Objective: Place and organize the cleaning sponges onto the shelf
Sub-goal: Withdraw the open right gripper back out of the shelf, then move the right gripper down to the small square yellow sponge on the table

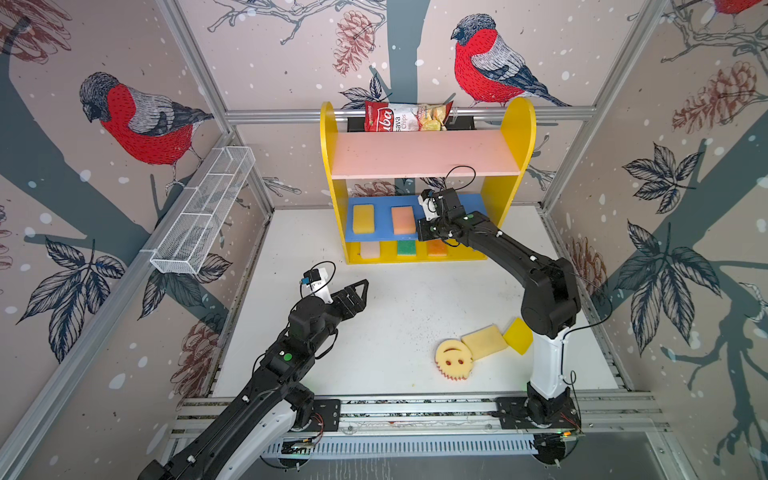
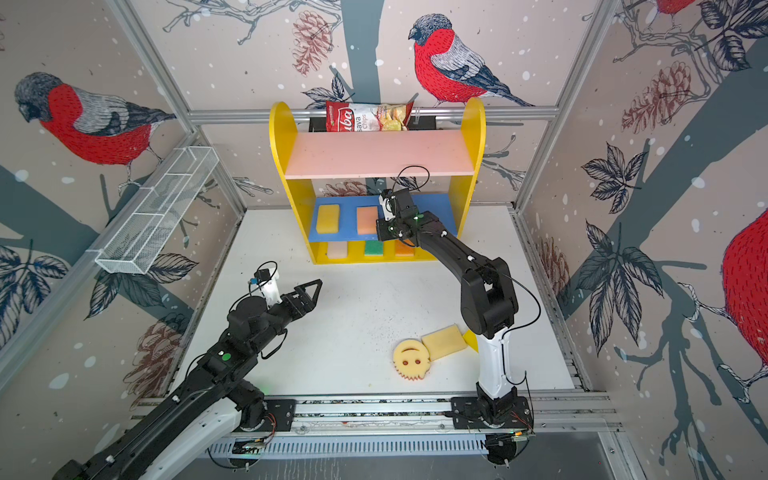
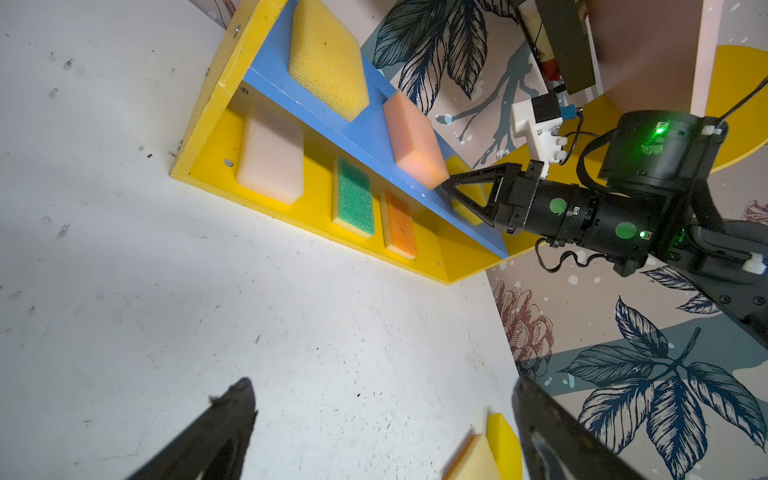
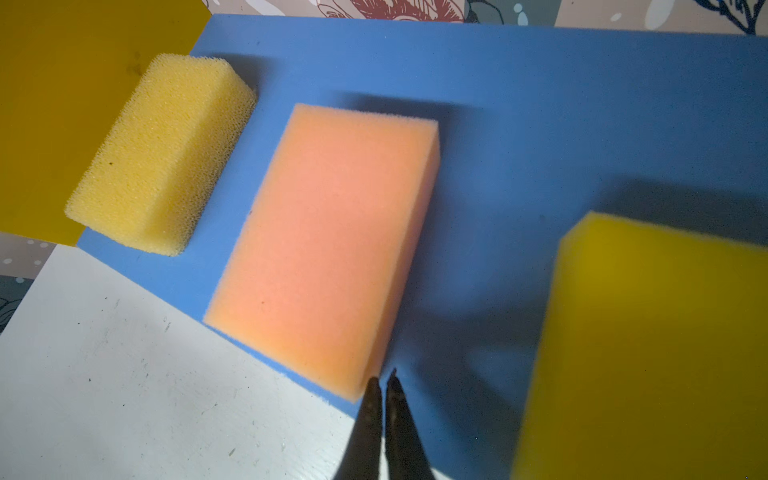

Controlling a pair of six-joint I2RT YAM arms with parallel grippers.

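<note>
The shelf (image 1: 517, 137) stands at the back. Its blue board (image 4: 540, 104) carries a coarse yellow sponge (image 4: 162, 153), a peach sponge (image 4: 328, 245) and a smooth yellow sponge (image 4: 648, 353). A cream sponge (image 1: 370, 249), a green one (image 1: 406, 248) and an orange one (image 1: 436, 248) lie on the yellow base. My right gripper (image 4: 383, 380) is shut and empty, its tips at the peach sponge's near corner. On the table lie a round smiley sponge (image 1: 453, 358), a cream sponge (image 1: 484, 341) and a yellow sponge (image 1: 518, 336). My left gripper (image 3: 384, 386) hangs open and empty over the table.
A red-and-white chips bag (image 1: 407, 116) lies behind the pink board (image 1: 424, 153). A white wire-mesh rack (image 1: 203, 212) hangs on the left wall. The right arm's base (image 1: 544, 374) stands right beside the loose sponges. Aluminium rails (image 1: 415, 409) run along the front edge.
</note>
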